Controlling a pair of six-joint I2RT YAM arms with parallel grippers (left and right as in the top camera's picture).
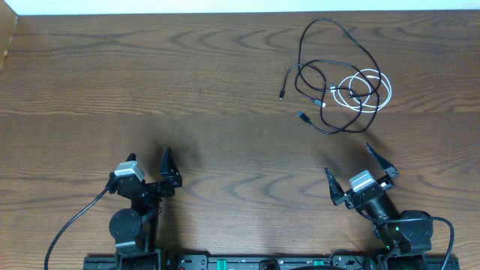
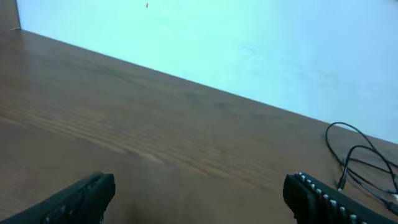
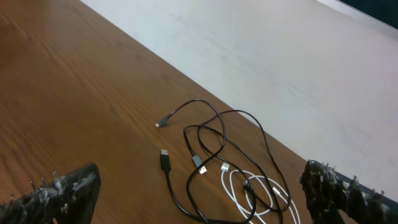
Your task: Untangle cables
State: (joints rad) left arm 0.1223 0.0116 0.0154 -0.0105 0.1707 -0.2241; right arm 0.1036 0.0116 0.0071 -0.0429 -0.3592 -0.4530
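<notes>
Both claws, left [image 1: 148,157] and right [image 1: 347,159], are held spread wide and empty above the brown wooden tabletop [image 1: 150,75]. At its far right, two thin black cables are loosely looped, plug ends pointing left, and crossed with the coiled white cable [image 1: 369,73].

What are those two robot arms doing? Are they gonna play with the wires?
Nothing is being handled yet. Two black cables and a white cable lie tangled together on the far right part of the table. Both robot arms sit at the near edge. The right tool is open and empty, and it is the one nearer the pile. The left tool is open and empty too, well off to the side. The untangling has not started.
</notes>
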